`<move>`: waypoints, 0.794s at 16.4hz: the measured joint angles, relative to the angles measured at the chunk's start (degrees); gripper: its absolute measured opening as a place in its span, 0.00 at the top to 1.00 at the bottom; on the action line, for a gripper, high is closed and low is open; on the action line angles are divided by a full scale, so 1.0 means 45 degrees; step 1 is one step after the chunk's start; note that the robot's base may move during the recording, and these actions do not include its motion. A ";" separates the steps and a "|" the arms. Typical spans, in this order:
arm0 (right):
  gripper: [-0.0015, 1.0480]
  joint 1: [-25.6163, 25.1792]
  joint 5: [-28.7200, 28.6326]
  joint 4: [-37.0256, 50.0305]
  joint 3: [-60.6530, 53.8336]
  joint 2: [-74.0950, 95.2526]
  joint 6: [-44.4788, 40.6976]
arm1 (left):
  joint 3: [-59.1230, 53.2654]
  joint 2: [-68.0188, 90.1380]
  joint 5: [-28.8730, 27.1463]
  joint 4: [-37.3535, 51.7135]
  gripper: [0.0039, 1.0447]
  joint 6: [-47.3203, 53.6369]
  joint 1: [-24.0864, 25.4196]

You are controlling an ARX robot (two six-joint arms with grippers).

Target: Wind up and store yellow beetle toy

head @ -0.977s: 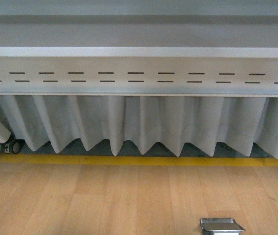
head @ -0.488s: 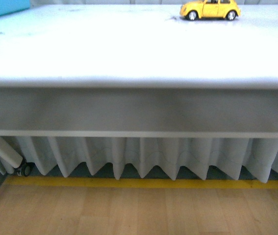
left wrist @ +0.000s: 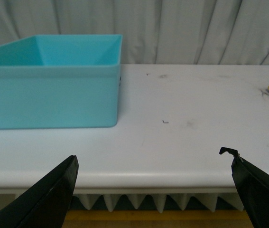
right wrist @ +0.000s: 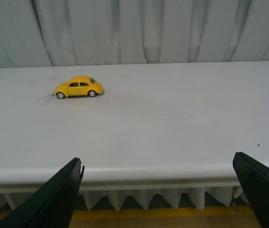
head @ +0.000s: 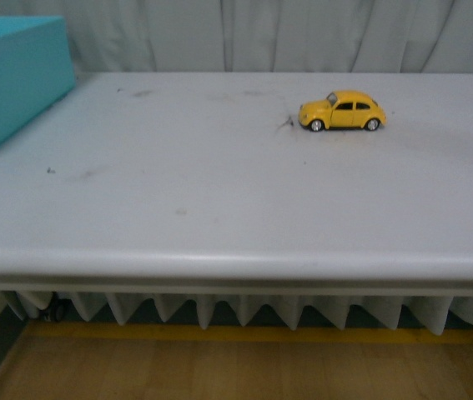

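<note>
No text, label, brand, number or sign can be read in any view. The small glossy yellow toy car (head: 341, 112), right of centre in the upper part of the front frame, is too small to show any marking. The turquoise plastic bin (head: 11, 79) at upper left shows only plain walls.

A wide white table (head: 219, 208) with a rounded front edge fills the front view. At ten o'clock on it stands a turquoise plastic box (head: 11, 75), open on top. Small dark scuff marks (head: 50, 171) lie at nine o'clock. At twelve o'clock hangs a grey pleated curtain (head: 261, 33). At six o'clock a white pleated skirt (head: 249, 307) hangs above a yellow floor stripe (head: 244, 333) and a light wooden floor (head: 219, 371).
</note>
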 joint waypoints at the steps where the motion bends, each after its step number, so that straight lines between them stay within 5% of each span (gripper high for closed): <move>1: 0.06 0.0000 0.0010 0.0015 0.0000 0.0000 0.0000 | 0.0000 0.0000 0.0000 -0.0019 0.06 0.0000 0.0000; 13: 0.06 0.0000 0.0010 -0.0005 0.0000 0.0005 0.0000 | 0.0000 0.0000 0.0005 0.0000 0.06 0.0005 0.0000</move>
